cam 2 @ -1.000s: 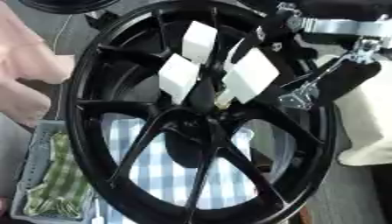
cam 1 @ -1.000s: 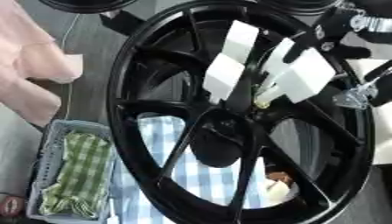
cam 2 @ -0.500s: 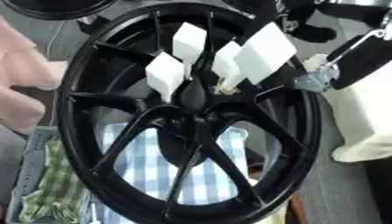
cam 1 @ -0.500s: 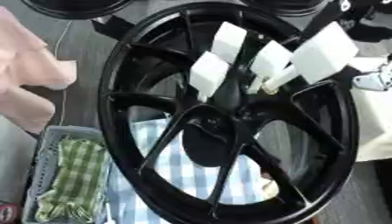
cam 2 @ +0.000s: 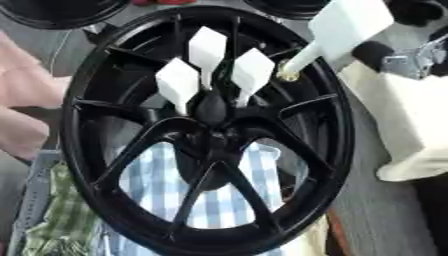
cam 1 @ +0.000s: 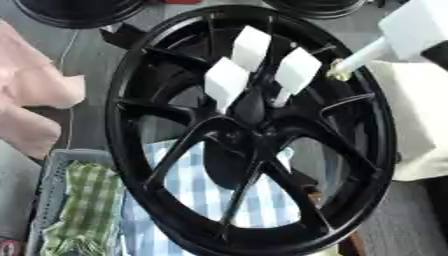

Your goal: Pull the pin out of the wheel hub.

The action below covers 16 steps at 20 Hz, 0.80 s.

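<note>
Right eye view: black wheel hub lying flat, three white pins seated at centre. Fourth pin out, brass tip just beside rim, carried upper right; right hand barely visible, finger state unclear. Left hand unseen. Advice: draw straight along pin axis, clear spokes before swinging away.

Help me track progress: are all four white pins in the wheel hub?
No: three pins sit in the wheel hub; the fourth pin is out.
</note>
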### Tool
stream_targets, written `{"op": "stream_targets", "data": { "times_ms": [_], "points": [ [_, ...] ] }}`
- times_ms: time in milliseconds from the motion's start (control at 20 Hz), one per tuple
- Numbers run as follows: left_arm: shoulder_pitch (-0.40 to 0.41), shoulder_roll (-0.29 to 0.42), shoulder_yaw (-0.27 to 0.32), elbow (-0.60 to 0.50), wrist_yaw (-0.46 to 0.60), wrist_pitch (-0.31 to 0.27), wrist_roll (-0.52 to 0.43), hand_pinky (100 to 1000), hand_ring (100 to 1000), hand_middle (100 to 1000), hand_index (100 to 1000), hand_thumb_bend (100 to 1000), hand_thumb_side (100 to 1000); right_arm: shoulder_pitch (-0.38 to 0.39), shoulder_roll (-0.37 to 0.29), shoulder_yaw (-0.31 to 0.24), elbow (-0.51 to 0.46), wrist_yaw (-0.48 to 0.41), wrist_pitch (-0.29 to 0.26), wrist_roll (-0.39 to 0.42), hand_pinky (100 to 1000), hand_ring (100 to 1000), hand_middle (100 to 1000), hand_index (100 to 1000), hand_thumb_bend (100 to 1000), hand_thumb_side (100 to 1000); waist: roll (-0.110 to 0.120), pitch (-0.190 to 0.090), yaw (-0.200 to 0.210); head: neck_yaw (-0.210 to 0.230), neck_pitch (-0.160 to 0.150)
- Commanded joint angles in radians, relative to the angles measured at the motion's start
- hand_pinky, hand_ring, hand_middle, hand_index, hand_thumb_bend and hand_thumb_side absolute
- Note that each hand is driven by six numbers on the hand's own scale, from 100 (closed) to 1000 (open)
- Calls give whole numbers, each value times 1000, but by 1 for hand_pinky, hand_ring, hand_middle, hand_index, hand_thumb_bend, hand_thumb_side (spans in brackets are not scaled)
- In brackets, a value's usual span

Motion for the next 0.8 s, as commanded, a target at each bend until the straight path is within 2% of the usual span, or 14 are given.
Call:
{"op": "stream_targets", "data": {
  "times_ms": [50, 300, 500, 800],
  "points": [
    [5, 17, 14, -20, -5, -4, 10, 869, 704, 667, 789, 169, 777, 44, -54, -77, -1, -18, 12, -65, 118, 112, 400, 491, 100, 100, 8, -25, -12, 22, 7],
    [12, 13, 22, -20, -10, -8, 19, 869, 704, 667, 789, 167, 775, 183, -48, -175, -1, 10, 39, -172, 118, 111, 399, 490, 100, 100, 21, -29, -40, 53, 10],
    [16, 13, 26, -20, -13, -11, 24, 869, 704, 667, 789, 166, 773, 289, -20, -240, 2, 59, 73, -246, 118, 111, 401, 492, 100, 100, 29, -33, -59, 74, 13],
    [20, 11, 31, -20, -18, -17, 30, 870, 703, 667, 789, 161, 772, 480, 88, -329, 6, 172, 93, -340, 119, 110, 401, 492, 100, 100, 44, -30, -74, 102, 19]
  ]
}}
